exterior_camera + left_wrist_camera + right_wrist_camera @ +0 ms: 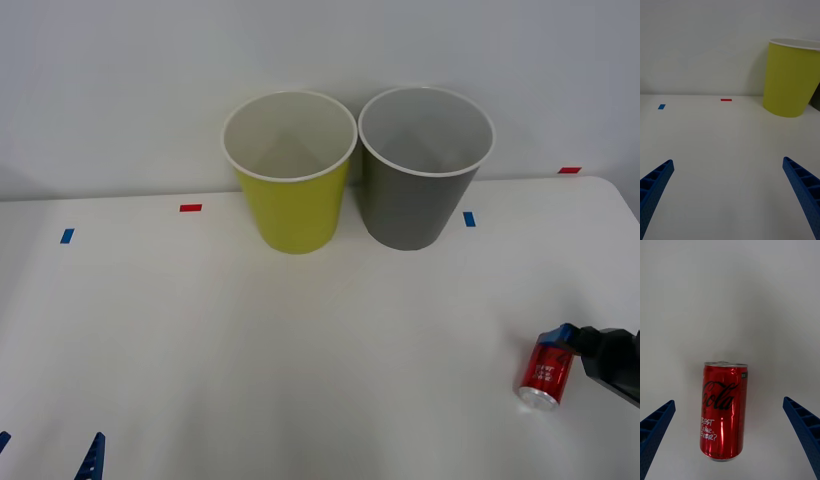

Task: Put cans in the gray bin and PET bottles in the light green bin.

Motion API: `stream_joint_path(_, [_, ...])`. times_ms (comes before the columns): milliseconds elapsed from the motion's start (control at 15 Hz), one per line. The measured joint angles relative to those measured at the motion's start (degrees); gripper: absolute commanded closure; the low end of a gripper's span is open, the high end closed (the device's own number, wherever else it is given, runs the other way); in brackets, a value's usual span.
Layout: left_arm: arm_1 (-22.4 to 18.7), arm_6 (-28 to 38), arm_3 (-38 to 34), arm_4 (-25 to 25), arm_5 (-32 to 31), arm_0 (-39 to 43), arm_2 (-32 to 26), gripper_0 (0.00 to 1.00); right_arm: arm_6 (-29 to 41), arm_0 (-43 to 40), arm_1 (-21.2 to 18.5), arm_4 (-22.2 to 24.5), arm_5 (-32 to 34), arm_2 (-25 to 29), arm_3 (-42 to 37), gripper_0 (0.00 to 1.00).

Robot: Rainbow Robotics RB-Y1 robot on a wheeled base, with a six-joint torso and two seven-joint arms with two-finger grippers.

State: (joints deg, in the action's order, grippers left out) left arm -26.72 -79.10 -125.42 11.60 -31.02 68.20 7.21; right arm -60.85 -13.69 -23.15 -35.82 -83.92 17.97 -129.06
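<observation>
The small red can (545, 375) lies on its side on the white table near the right edge. In the right wrist view the can (724, 410) rests between the two blue fingers, which stand wide apart and do not touch it. My right gripper (575, 345) is open just over the can. The light green bin (290, 185) and the gray bin (415, 190) stand side by side at the back, against the wall. My left gripper (47, 455) waits open at the front left corner, with the light green bin (792, 78) far ahead of it. No PET bottles are in view.
Small blue tape marks (67, 236) and red tape marks (190, 208) lie on the white table (300, 350). The table's right edge runs close to the can. A white wall stands right behind the bins.
</observation>
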Motion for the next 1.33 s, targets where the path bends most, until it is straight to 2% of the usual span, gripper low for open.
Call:
stream_joint_path(667, [0.00, 0.00, 0.00, 0.00, 0.00, 0.00, 0.00, 0.00, 1.08, 5.51, -2.61, -2.58, 0.04, -3.53, 8.18, 0.00])
stream_joint_path(1133, [0.00, 0.00, 0.00, 0.00, 0.00, 0.00, 0.00, 0.00, 1.75, 9.60, -3.30, -0.31, 0.06, -7.96, 13.69, 0.00])
stream_joint_path(1333, [0.00, 0.00, 0.00, 0.00, 0.00, 0.00, 0.00, 0.00, 2.53, 9.75, -4.14, 2.99, 0.01, -11.11, 13.96, 0.00])
